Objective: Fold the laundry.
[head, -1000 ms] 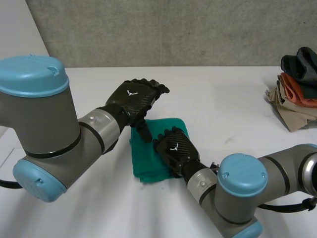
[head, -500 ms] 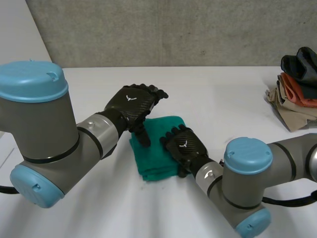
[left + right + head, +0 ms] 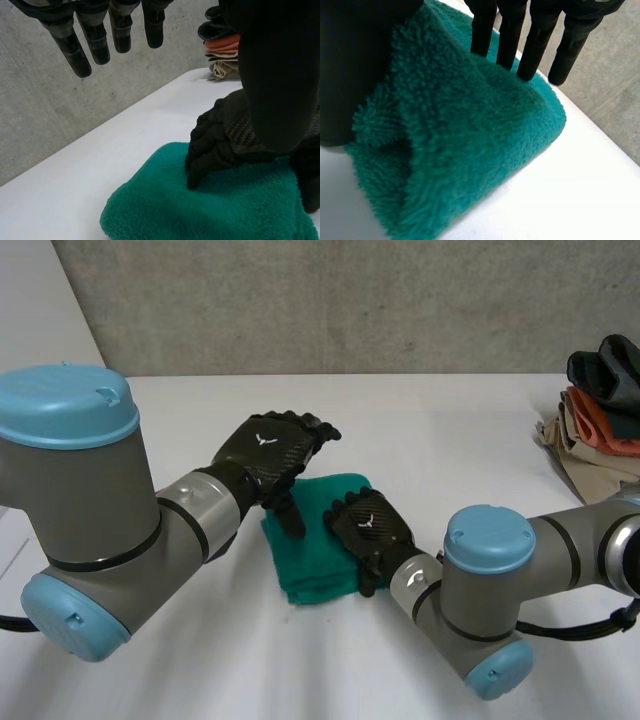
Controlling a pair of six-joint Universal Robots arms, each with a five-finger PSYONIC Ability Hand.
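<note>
A folded green towel [image 3: 308, 550] lies on the white table [image 3: 470, 450] between my two arms. My left hand [image 3: 265, 450] hovers over its far left corner, open, with straight fingers [image 3: 95, 42] held above the table and the thumb [image 3: 290, 517] pointing down onto the cloth. My right hand [image 3: 372, 530] lies on the towel's right part, open, its fingertips [image 3: 512, 45] pressing into the pile [image 3: 460, 145]. In the left wrist view the right hand [image 3: 225, 140] rests on top of the towel [image 3: 200, 205].
A pile of folded clothes [image 3: 600, 430], beige, orange and black, sits at the table's far right edge and also appears as the clothes pile [image 3: 225, 50] past the left thumb. A grey concrete wall [image 3: 350, 300] stands behind the table.
My right hand has slid a little farther over the towel's right part and its arm has moved toward the back. The left hand has dropped slightly. The towel has stayed folded.
</note>
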